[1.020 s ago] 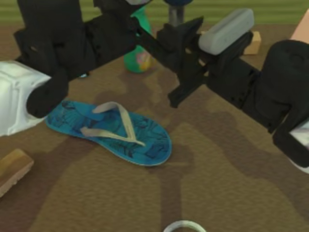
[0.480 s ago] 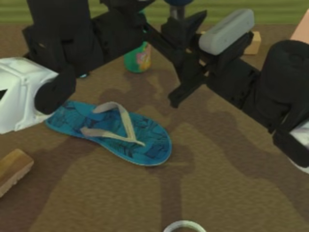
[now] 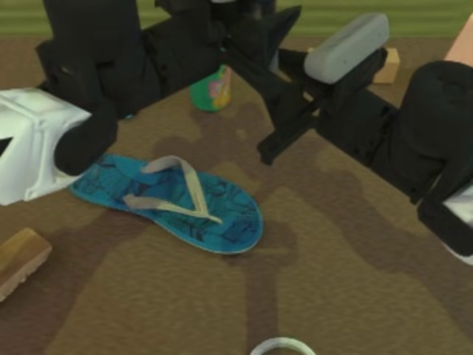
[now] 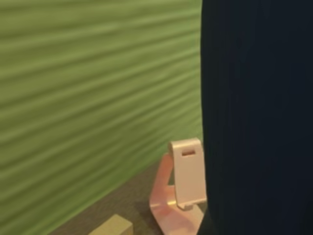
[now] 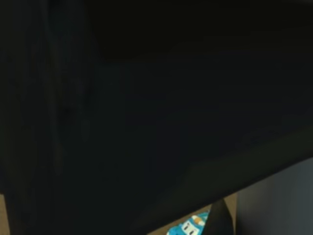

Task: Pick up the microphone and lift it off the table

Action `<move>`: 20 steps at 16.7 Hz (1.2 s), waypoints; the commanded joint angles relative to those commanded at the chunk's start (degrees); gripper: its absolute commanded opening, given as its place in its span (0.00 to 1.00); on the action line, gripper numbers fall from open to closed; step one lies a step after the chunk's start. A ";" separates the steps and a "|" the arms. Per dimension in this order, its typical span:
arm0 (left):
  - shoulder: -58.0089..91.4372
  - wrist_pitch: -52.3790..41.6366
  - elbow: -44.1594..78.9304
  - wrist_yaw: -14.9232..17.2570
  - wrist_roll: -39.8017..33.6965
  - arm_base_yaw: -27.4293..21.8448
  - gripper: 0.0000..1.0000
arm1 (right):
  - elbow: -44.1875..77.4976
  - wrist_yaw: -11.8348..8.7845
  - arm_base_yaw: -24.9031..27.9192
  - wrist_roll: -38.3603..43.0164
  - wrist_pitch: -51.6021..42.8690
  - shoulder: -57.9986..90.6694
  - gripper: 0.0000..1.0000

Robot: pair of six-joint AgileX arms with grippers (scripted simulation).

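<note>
A white ring (image 3: 282, 345) peeks in at the near edge of the table (image 3: 347, 266). Farther in, a blue flip-flop (image 3: 171, 200) lies flat, with a green bottle (image 3: 211, 90) behind it. At the far edge the right gripper (image 3: 277, 29) and the left gripper (image 3: 222, 18) meet; I cannot tell if either is apart or together. The microphone is hidden there. The right wrist view is dark. The left wrist view shows a pink stand (image 4: 181, 188).
</note>
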 joint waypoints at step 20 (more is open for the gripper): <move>0.00 0.00 0.00 0.00 0.00 0.00 0.00 | 0.00 0.00 0.00 0.00 0.00 0.00 0.68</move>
